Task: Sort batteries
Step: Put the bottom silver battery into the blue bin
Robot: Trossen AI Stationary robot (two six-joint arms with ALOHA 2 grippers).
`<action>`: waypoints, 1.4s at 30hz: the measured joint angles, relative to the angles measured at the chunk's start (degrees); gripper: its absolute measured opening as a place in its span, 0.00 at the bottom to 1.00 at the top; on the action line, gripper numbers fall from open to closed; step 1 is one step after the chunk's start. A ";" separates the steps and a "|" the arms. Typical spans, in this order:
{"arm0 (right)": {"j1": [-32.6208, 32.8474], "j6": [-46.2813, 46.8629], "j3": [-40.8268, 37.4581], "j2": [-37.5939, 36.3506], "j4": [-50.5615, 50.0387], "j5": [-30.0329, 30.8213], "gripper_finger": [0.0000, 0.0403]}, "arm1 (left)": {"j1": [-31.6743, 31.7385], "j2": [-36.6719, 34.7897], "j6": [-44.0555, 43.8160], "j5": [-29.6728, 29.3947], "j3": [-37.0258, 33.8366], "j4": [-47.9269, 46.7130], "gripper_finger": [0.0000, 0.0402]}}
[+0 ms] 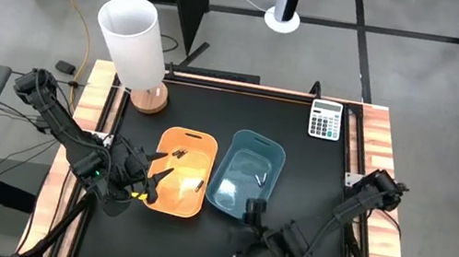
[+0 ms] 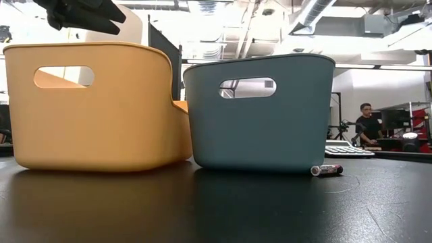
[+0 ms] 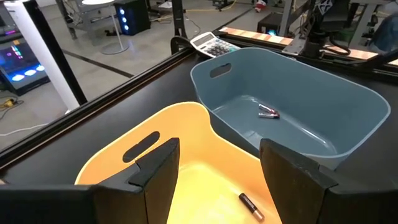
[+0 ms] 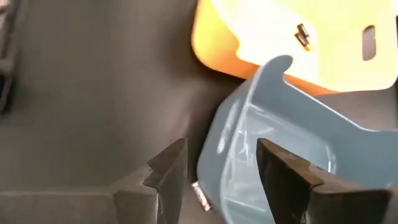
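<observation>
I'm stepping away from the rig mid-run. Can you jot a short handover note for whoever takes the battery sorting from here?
Left gripper: open, empty, over the orange plastic bin.
Right gripper: open, empty, raised above the near end of the blue plastic bin.
Done: dark batteries lie in the orange bin; silvery ones in the blue bin.
Left: one silvery battery with a dark band lies on the black tabletop beside the blue bin, below the right gripper. Grasp it and bin it.

We see a grey floor crossed by dark lines beyond the black tabletop, exposed ducts overhead, and a person standing far right.
</observation>
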 joint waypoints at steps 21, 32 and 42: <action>-9.31 0.42 0.04 7.60 2.77 -11.22 0.49 | 0.25 0.02 1.09 0.07 0.00 0.07 0.54; -8.93 -2.20 0.00 8.68 2.90 -11.74 0.18 | 0.25 0.00 1.12 0.26 0.00 0.18 0.54; -6.80 -5.39 0.00 8.59 3.11 -11.75 0.05 | 0.25 0.00 1.14 0.28 0.00 0.18 0.54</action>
